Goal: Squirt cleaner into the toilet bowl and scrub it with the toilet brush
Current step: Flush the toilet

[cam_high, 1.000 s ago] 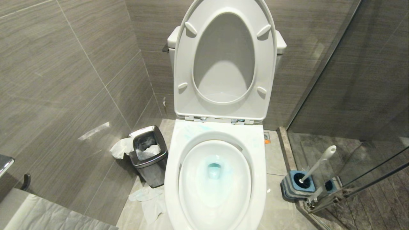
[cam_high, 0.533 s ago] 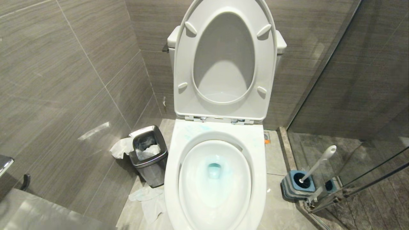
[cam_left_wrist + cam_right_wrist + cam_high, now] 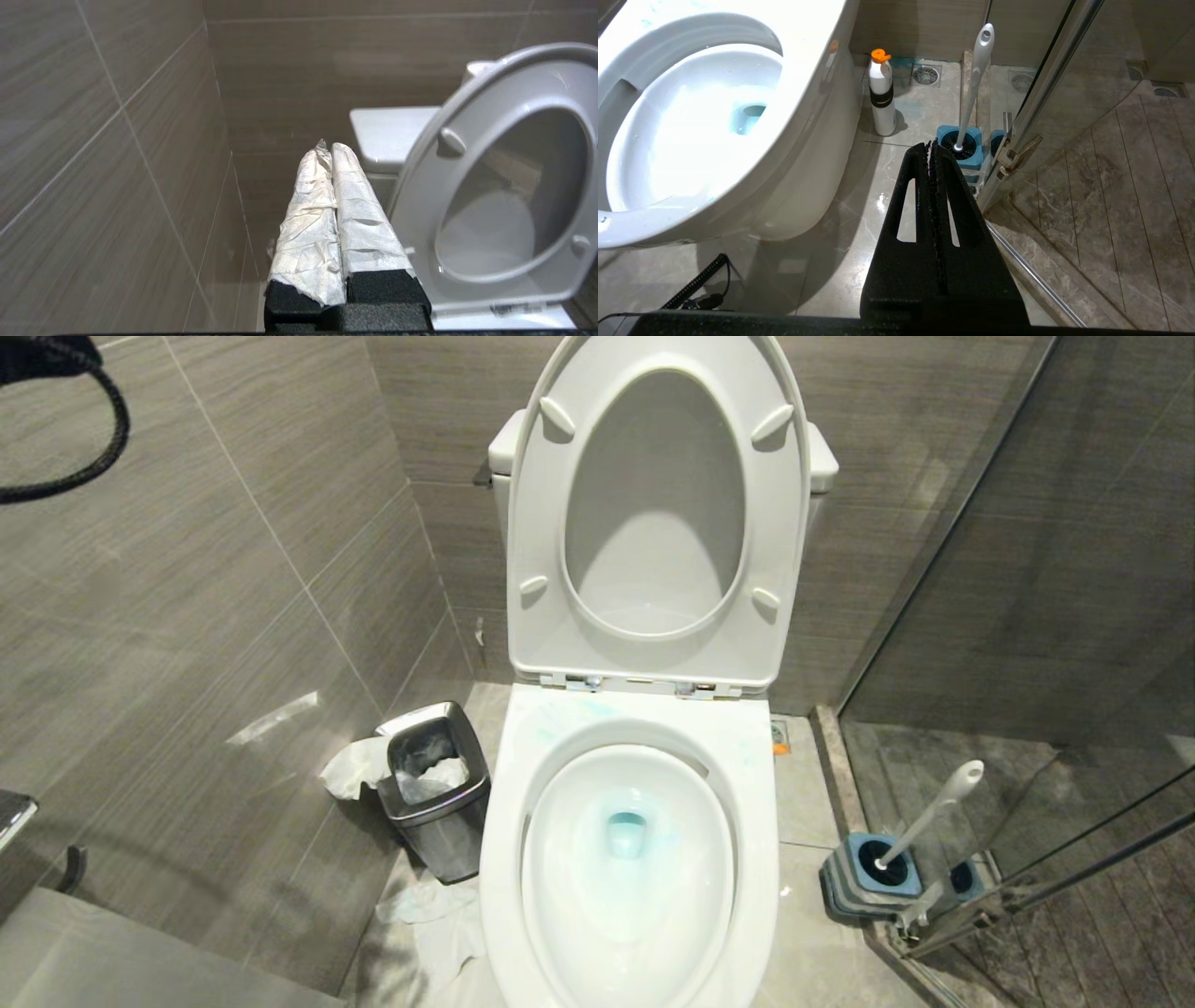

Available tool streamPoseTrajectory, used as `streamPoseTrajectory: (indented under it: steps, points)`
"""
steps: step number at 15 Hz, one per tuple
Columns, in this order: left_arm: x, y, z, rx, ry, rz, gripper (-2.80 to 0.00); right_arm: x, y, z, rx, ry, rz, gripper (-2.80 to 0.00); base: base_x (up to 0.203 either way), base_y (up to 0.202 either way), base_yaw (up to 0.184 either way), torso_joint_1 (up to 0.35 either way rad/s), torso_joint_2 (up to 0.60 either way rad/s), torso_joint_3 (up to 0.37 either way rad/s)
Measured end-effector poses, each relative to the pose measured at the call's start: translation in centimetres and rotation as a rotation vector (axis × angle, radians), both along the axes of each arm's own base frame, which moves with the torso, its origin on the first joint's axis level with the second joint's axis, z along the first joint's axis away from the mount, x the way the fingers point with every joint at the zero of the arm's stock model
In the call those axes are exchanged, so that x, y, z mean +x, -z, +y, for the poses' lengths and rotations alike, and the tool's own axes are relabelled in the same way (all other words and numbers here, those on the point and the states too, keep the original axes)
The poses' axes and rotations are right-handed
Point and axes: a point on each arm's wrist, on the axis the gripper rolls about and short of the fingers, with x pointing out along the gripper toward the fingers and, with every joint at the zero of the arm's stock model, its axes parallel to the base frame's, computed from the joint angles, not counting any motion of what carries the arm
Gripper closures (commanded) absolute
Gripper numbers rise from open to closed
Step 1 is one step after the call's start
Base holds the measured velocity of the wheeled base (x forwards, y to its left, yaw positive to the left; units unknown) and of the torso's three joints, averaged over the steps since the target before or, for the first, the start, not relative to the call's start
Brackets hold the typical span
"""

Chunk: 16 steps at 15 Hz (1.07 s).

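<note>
The toilet bowl stands open with its seat and lid raised, and blue-tinted water lies at its drain. The toilet brush leans in its blue holder on the floor to the bowl's right. A white cleaner bottle with an orange cap stands between the bowl and the brush. My left gripper, fingers wrapped in white paper, is shut and empty, held high beside the raised lid. My right gripper is shut and empty, well above the floor short of the holder.
A steel bin holding paper stands left of the bowl, with tissue lying on the floor by it. A glass shower door closes the right side. A floor drain and a black cable are on the floor.
A black cable loop from my left arm has come into the top left of the head view as that arm rose. Toilet, brush and bin have not moved.
</note>
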Motion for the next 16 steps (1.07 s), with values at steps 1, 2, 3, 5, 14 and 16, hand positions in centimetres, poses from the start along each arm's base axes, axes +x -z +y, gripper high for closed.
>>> streamPoseTrajectory:
  steps: [1,2,3,5,14,16]
  points:
    - [1.4,-0.6,-0.5,-0.01,-0.001,-0.014,0.0,0.0,0.0,0.0,0.0,0.0,0.0,0.0,0.0,0.0,0.0,0.0,0.0,0.0]
    - [2.7,-1.2,-1.2,-0.02,0.001,-0.027,0.0,0.0,0.0,0.0,0.0,0.0,0.0,0.0,0.0,0.0,0.0,0.0,0.0,0.0]
    - [4.0,-1.7,-1.9,-0.029,0.005,-0.04,0.0,0.0,0.0,0.0,0.0,0.0,0.0,0.0,0.0,0.0,0.0,0.0,0.0,0.0]
    - [6.5,-2.4,-3.6,-0.042,0.022,-0.059,0.0,0.0,0.0,0.0,0.0,0.0,0.0,0.0,0.0,0.0,0.0,0.0,0.0,0.0]
    - [12.7,0.8,-7.6,0.072,0.055,0.093,0.0,0.0,0.0,0.0,0.0,0.0,0.0,0.0,0.0,0.0,0.0,0.0,0.0,0.0]
    - [12.9,1.1,-7.9,0.073,0.056,0.1,0.0,0.0,0.0,0.0,0.0,0.0,0.0,0.0,0.0,0.0,0.0,0.0,0.0,0.0]
